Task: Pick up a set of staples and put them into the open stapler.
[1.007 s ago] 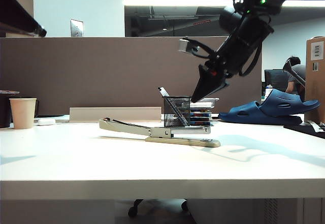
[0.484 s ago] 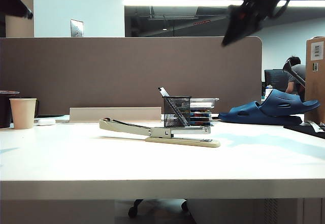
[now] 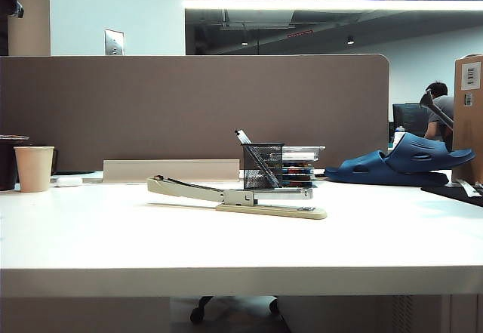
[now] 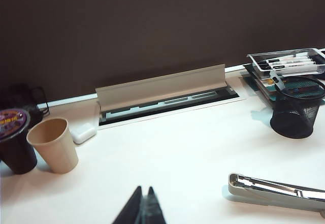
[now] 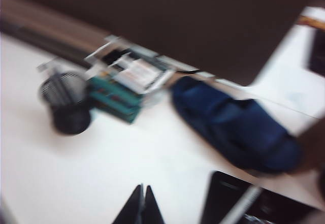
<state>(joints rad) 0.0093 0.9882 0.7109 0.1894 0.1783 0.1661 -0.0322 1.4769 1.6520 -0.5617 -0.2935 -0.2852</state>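
Stapler point(image 3: 238, 195): lying flat mid-table point(image 3: 241, 250), arm swung open to the left, just in front of black mesh pen holder point(image 3: 263, 166). Set of staples: not showing in any view. Left gripper point(image 4: 142, 208): hanging above table near paper cup point(image 4: 53, 145), fingers pressed together, gripping nothing. Right gripper point(image 5: 142, 207): hovering over table near blue slipper point(image 5: 233, 127), blurred, fingers together, empty.

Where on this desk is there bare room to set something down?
The broad front strip of the table, ahead of the stapler, is bare. So is the stretch between the paper cup and the stapler. It's crowded around the mesh pen holder and the blue slipper.
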